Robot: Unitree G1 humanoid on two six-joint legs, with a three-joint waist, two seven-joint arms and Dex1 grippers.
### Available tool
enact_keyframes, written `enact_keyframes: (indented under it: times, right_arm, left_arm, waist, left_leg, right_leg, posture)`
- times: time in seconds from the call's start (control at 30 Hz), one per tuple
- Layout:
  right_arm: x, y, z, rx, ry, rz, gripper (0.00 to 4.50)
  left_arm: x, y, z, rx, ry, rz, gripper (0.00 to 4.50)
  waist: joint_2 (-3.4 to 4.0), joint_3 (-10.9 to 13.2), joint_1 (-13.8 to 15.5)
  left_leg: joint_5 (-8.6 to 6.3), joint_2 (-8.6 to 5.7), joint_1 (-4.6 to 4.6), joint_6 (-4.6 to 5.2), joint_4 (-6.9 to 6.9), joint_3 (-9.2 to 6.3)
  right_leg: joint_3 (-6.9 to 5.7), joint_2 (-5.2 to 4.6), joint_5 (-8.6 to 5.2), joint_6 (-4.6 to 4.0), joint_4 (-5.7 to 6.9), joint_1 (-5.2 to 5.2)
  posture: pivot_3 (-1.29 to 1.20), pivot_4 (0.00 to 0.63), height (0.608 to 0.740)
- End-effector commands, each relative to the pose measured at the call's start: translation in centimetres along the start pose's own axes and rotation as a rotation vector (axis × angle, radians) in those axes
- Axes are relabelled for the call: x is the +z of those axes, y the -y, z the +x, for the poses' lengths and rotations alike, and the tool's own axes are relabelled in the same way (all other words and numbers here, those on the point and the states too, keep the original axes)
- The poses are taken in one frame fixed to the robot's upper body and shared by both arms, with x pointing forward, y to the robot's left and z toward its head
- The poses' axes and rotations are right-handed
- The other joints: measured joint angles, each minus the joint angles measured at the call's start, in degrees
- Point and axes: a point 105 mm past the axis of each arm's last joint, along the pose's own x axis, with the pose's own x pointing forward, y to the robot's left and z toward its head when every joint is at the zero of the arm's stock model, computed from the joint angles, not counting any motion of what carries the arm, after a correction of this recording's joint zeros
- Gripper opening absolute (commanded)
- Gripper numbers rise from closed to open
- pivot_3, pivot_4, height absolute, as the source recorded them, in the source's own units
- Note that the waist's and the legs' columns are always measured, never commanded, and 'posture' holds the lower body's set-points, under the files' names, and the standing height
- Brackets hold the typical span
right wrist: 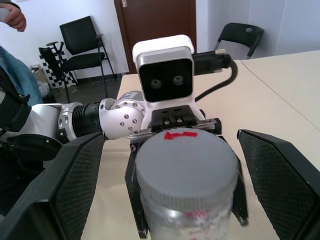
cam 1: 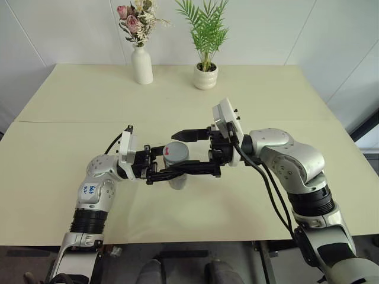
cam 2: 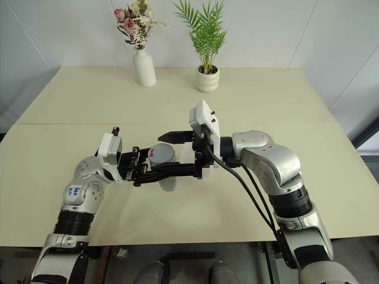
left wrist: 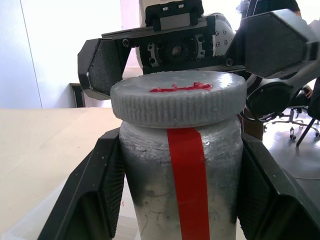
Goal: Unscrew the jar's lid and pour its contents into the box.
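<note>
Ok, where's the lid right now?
The lid sits on the jar, which the left gripper holds above the table's middle. The right gripper's open fingers stand either side of it.

The right hand (cam 1: pixel 192 152) has a clear path to the lid (cam 1: pixel 174 150), its fingers spread wide on either side with gaps left over. The left hand (cam 1: pixel 155 167) blocks the jar (left wrist: pixel 177 190) sides below. The vase (cam 1: pixel 142 65) and plant pot (cam 1: pixel 205 77) stand well apart at the worktop (cam 1: pixel 71 148) far edge.

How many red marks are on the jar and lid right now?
2. A red scribble sits on top of the lid; a red vertical stripe runs down the side of the jar. The jar's far side is hidden, so more may exist.
</note>
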Motion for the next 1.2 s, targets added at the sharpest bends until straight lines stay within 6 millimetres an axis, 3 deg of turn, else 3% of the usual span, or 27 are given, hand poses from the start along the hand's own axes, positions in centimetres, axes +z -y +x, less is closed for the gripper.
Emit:
enact_keyframes:
  times: [0.03, 0.43, 0.57, 0.63, 0.93, 1.2]
  right_arm:
    - [0.7, 0.0, 0.2, 0.006, 0.012, -0.03, 4.45]
    - [0.5, 0.1, 0.5, 0.005, 0.012, -0.023, 4.45]
    - [0.5, 0.1, 0.5, 0.008, 0.017, -0.024, 3.62]
    - [0.5, 0.1, 0.6, 0.004, 0.019, -0.031, 2.91]
    - [0.9, 0.0, 0.7, 0.007, 0.043, -0.037, 2.91]
    - [4.4, 0.5, -0.2, -0.004, 0.183, -0.064, 2.91]
  left_arm:
    - [0.9, 0.1, 0.2, -0.011, 0.008, 0.047, 2.51]
    - [0.9, 0.1, 0.3, -0.012, 0.009, 0.046, 2.51]
    - [0.9, 0.1, 0.3, -0.011, 0.009, 0.047, 2.51]
    - [0.9, 0.1, 0.3, -0.011, 0.008, 0.047, 2.51]
    - [0.9, 0.2, 0.2, -0.013, 0.005, 0.043, 2.51]
    - [0.2, 0.8, -0.1, -0.046, -0.035, 0.032, 2.51]
  waist:
    - [0.0, 0.0, 0.0]
    - [0.0, 0.0, -0.01]
    - [0.0, 0.0, -0.01]
    - [0.0, 0.0, 0.0]
    - [0.0, 0.0, -0.02]
    - [0.01, 0.01, -0.05]
  left_leg:
    - [0.0, 0.0, 0.0, 0.0, 0.0, 0.0]
    - [0.0, 0.0, 0.0, 0.0, 0.0, 0.01]
    - [0.0, 0.0, 0.0, 0.0, 0.01, 0.0]
    - [0.0, -0.01, 0.0, 0.0, 0.01, 0.01]
    - [0.0, 0.0, 0.0, 0.0, 0.01, 0.01]
    - [0.0, 0.0, 0.0, 0.0, -0.01, 0.02]
  right_leg:
    - [0.0, 0.0, 0.0, 0.0, 0.0, 0.0]
    - [0.0, 0.0, 0.0, 0.0, 0.0, 0.0]
    - [0.0, 0.0, 0.0, 0.0, 0.01, 0.0]
    - [0.0, 0.0, 0.0, 0.0, 0.01, 0.0]
    - [0.0, 0.0, 0.0, 0.0, 0.01, 0.0]
    - [0.01, 0.0, 0.0, 0.0, 0.01, -0.01]
  posture:
    - [0.0, 0.15, 0.74]
    - [0.0, 0.15, 0.74]
    - [0.0, 0.15, 0.74]
    - [0.0, 0.15, 0.74]
    - [0.0, 0.15, 0.74]
    - [0.0, 0.15, 0.74]
